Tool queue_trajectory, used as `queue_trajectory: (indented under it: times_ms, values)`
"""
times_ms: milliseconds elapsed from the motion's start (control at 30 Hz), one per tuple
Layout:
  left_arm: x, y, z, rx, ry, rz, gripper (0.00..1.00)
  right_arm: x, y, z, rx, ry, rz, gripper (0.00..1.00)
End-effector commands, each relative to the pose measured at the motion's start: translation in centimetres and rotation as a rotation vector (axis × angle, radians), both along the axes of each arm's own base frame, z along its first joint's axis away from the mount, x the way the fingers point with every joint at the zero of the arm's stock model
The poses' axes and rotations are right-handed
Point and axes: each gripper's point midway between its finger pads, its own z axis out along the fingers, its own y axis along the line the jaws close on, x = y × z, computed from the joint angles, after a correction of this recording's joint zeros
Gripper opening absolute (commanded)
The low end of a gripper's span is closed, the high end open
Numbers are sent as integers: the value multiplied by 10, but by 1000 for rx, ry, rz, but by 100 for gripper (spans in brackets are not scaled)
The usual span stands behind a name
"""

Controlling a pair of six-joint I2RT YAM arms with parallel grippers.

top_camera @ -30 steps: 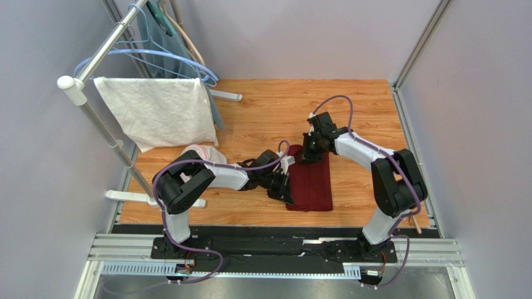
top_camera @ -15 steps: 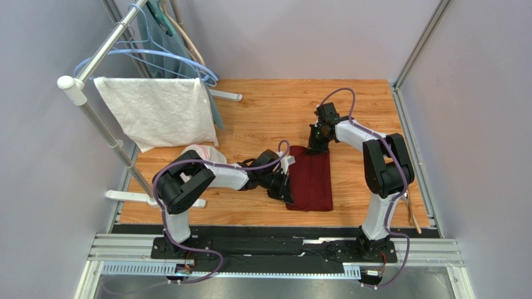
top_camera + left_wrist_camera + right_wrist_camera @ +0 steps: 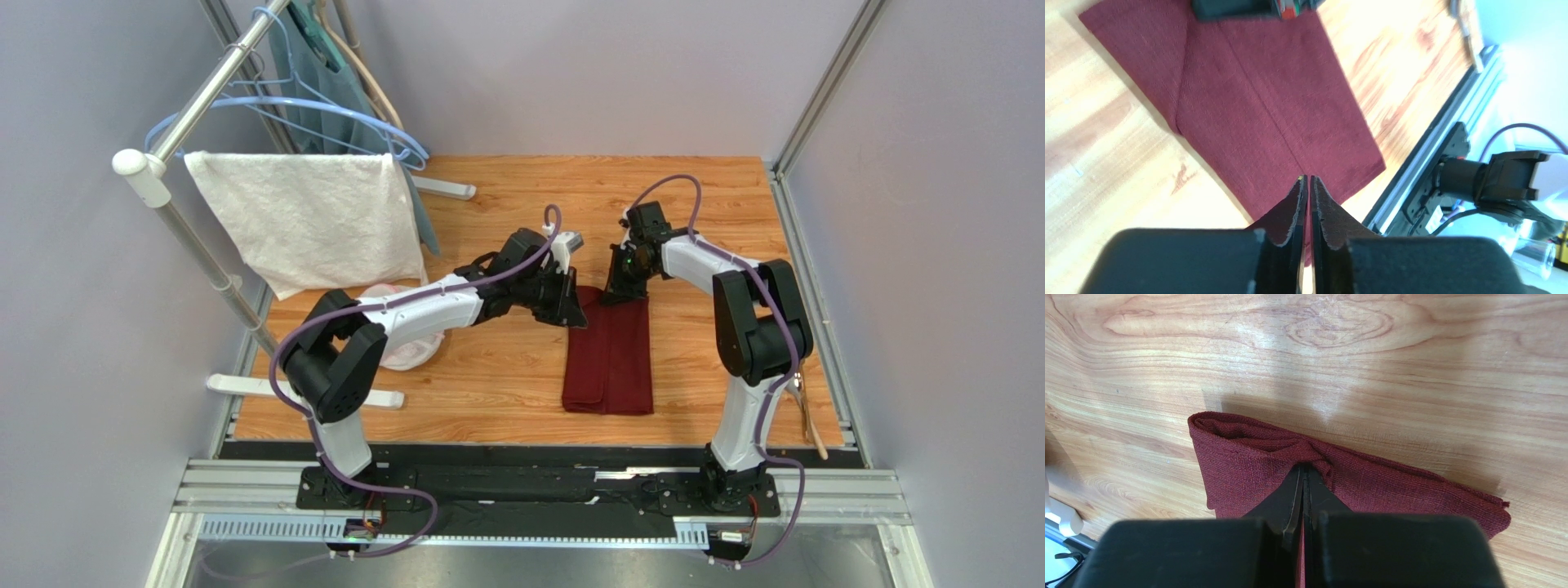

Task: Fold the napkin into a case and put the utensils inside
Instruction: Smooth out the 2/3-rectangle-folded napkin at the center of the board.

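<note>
The napkin [image 3: 610,358] lies on the wooden worktop [image 3: 491,398] just right of the middle of the top view, folded into a long, narrow maroon rectangle whose short end points down the frame towards the arm bases. At the lower right, beside the right arm's base, the slim tan handles of the utensils [image 3: 811,425] lie at the worktop's edge, well apart from the cloth. Higher up, the left claw [image 3: 572,304] is at the napkin's upper left corner. In its wrist view its fingers [image 3: 1293,205] stand a thin slit apart with nothing between them, and the cloth [image 3: 1272,104] spreads out beyond. Just beyond that, the right claw [image 3: 623,282] is closed on the napkin's top edge, and the cloth [image 3: 1364,478] bunches where it is pinched. In the upper left a white towel [image 3: 307,227] hangs from a rack [image 3: 202,98].
</note>
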Motion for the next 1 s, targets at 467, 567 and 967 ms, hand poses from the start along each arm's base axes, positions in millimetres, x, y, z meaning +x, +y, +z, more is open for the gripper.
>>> queue_trajectory:
  times_ms: [467, 567, 967]
  values:
    - [-75, -4, -98, 38, 257, -70, 4, -50, 16, 50, 104, -64, 43, 0]
    - [-75, -6, -84, 10, 230, -68, 5, -59, 12, 38, 103, -52, 37, 0]
    - [-105, -4, -76, 15, 272, -89, 9, -30, -1, 9, 14, -24, 25, 0]
